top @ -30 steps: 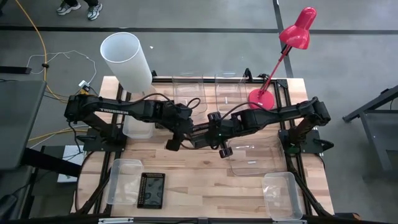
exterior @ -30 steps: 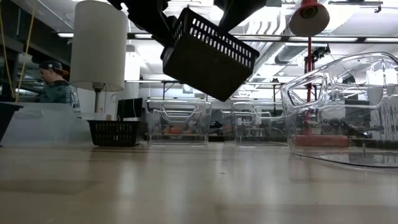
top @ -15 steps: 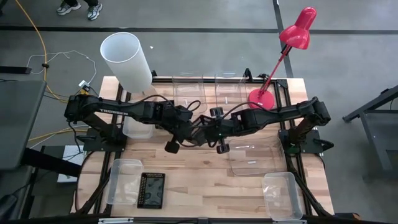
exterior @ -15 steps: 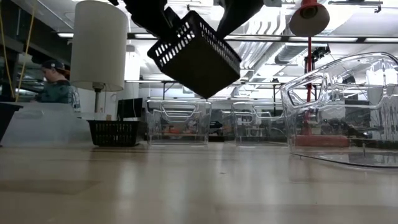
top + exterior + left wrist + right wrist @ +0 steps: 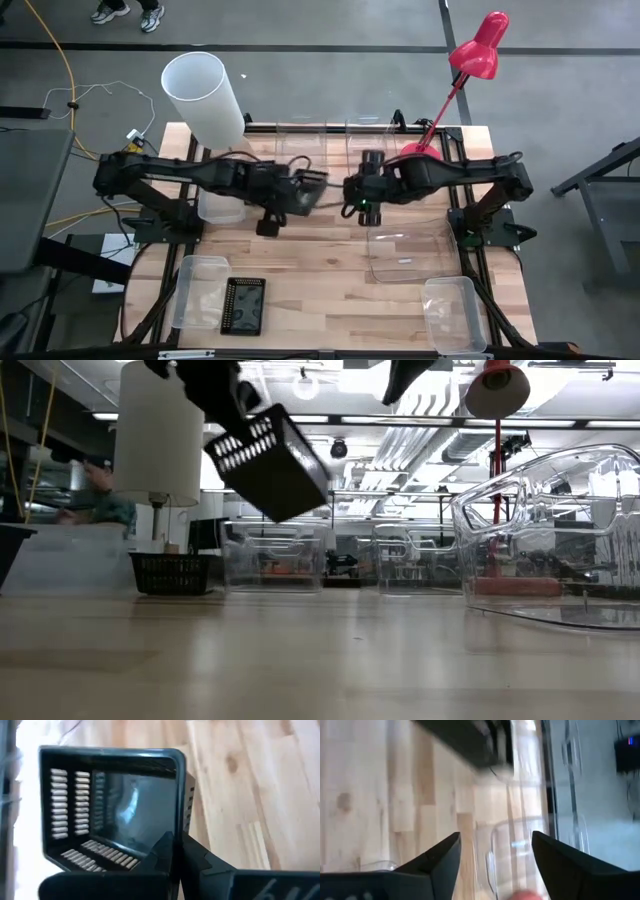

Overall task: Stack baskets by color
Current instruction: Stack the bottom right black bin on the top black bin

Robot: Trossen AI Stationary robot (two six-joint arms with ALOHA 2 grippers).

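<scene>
A small black perforated basket point(image 5: 268, 465) hangs tilted in the air over the table's middle, with my left gripper point(image 5: 174, 842) shut on it; from above the basket point(image 5: 310, 188) shows just ahead of that gripper point(image 5: 295, 195). My right gripper point(image 5: 495, 840) stands open and holds nothing, to the right of the basket and above it point(image 5: 405, 375). Another black basket point(image 5: 245, 305) lies on the table near the front left. A black basket point(image 5: 180, 573) also stands on the table in the low view. My left gripper pinches the rim of one basket wall point(image 5: 181, 827), near a corner, between its two shut fingers. The fingers come slanting down from the table's left. The basket is lifted clear and hangs tilted, its open top turned toward the gripper.
A large clear bin point(image 5: 410, 250) lies at the right. Two clear bins point(image 5: 305, 150) point(image 5: 365, 145) stand at the far edge. Frosted baskets sit at the front left point(image 5: 200, 290), front right point(image 5: 450, 310) and under the left arm point(image 5: 220, 205). White lampshade point(image 5: 205, 95) and red lamp point(image 5: 470, 60) stand behind.
My right gripper has let go of the black basket, opened, and risen away toward the table's far right. My left gripper has carried the basket toward the table's left and a little up; the basket now hangs from it alone, still tilted.
</scene>
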